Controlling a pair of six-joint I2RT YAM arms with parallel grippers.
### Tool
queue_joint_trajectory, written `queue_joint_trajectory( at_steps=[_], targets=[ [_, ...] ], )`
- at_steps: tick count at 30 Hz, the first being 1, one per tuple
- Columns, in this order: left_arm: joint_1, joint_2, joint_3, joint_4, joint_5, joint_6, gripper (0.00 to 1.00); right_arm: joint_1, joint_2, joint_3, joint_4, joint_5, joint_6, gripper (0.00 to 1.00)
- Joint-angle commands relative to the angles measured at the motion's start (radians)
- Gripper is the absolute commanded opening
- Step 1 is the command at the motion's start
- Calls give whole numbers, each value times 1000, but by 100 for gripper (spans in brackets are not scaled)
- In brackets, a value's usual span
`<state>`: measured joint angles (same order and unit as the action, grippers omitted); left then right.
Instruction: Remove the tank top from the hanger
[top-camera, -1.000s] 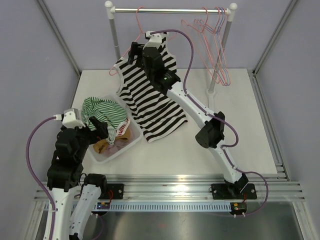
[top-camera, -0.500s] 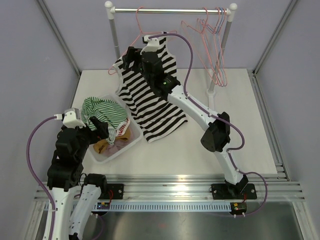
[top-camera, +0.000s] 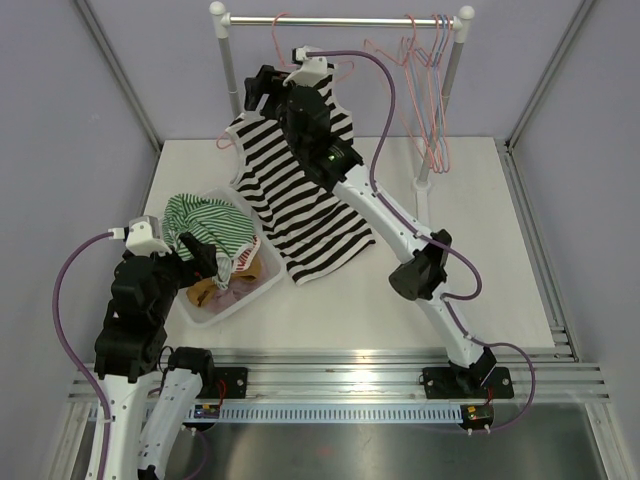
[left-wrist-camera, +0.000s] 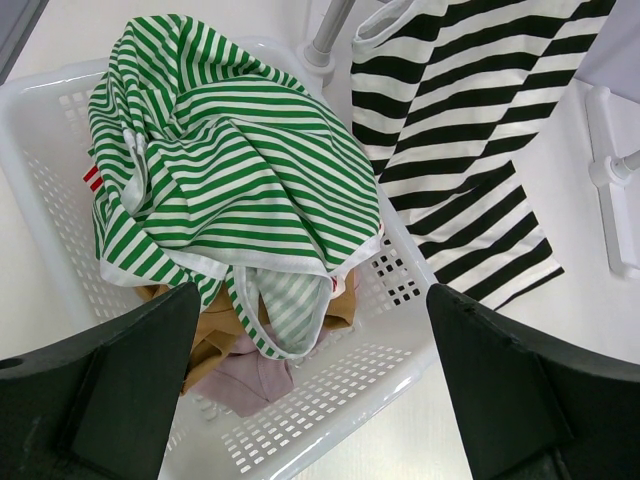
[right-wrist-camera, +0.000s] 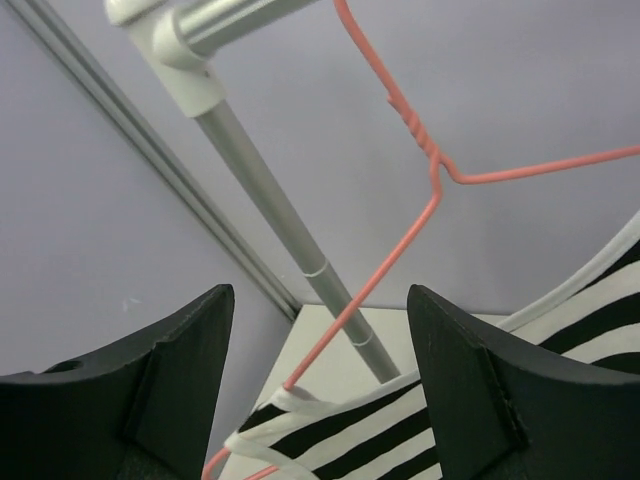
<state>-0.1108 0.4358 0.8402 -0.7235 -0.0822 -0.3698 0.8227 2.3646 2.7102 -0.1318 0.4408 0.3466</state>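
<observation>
The right pincer (right-wrist-camera: 318, 300) stands wide, with nothing between its jaws. In its own camera the pink hanger (right-wrist-camera: 440, 172) crosses the gap, but apart from both fingers. Seen from above, this pincer (top-camera: 263, 88) has risen since half a second ago and now sits higher against the hanger's left shoulder, nearer the rail (top-camera: 340, 20). The elbow of that arm has drawn in a little as well.

The rise looks like an approach to the hanger wire or the strap, so no grip has been taken yet. The tank top (top-camera: 300, 190) is where it was in both earlier frames. Its straps are looped over the hanger (top-camera: 228, 143), its body drapes down and forward, and its hem lies on the surface (top-camera: 480, 250) just beside the basket (top-camera: 245, 295). The wrist view shows the left strap (right-wrist-camera: 300, 400) with the wire running down into it, in front of the upright post (right-wrist-camera: 270, 200). The task therefore seems barely begun.

Further out, the spare hangers (top-camera: 430, 100) hang at a slightly different angle than a second ago. The left pincer (left-wrist-camera: 310, 300) has not moved. It is wide too and hovers over the green striped garment (left-wrist-camera: 230, 170) heaped in the basket (left-wrist-camera: 60, 250).
</observation>
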Motion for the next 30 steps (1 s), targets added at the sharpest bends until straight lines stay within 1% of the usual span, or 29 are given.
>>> queue_joint_trajectory(
  at_steps=[1, 2, 4, 7, 8, 10, 11, 12, 13, 18, 20, 21, 22, 24, 25, 27, 28, 30],
  targets=[
    [-4, 11, -1, 42, -4, 6, 99, -2, 76, 57, -2, 110, -73, 77],
    [-4, 14, -1, 42, 1, 6, 99, -3, 99, 69, 1, 108, -72, 76],
    [-4, 14, -3, 44, 2, 8, 99, -14, 116, 89, 17, 90, -70, 72],
    [-6, 11, -3, 45, 4, 8, 99, -48, 130, 91, -2, 67, -29, 68],
    [-6, 8, -1, 44, 4, 8, 99, -65, 130, 88, -11, 61, -21, 62],
    [-6, 6, -3, 45, 7, 8, 99, -71, 119, 76, -35, 61, -23, 55],
    [-6, 7, -3, 48, 10, 9, 99, -74, 93, 62, -35, 59, -29, 49],
    [-6, 7, -3, 50, 13, 9, 99, -71, 76, 19, -32, 55, -38, 46],
    [-6, 9, -4, 50, 16, 9, 99, -71, 58, -2, -31, 55, -46, 44],
    [-6, 15, -3, 50, 24, 11, 99, -74, -83, -159, -19, 33, -66, 43],
    [-6, 14, -4, 50, 24, 11, 99, -76, -132, -193, -12, -11, -57, 43],
    [-6, 14, -3, 52, 24, 11, 99, -80, -145, -211, -15, -36, -48, 41],
    [-6, 14, -3, 50, 24, 11, 99, -88, -154, -214, -26, -94, -5, 38],
    [-6, 17, -3, 50, 24, 11, 99, -118, -177, -220, -63, -158, 64, 34],
    [-6, 15, -4, 50, 25, 11, 99, -128, -183, -225, -81, -219, 81, 29],
    [-6, 15, -4, 50, 25, 11, 99, -151, -200, -237, -97, -270, 113, 19],
    [-6, 17, -4, 52, 25, 11, 99, -158, -208, -242, -113, -324, 144, 7],
    [-6, 18, -4, 50, 25, 11, 99, -192, -219, -251, -124, -397, 187, 3]
  ],
)
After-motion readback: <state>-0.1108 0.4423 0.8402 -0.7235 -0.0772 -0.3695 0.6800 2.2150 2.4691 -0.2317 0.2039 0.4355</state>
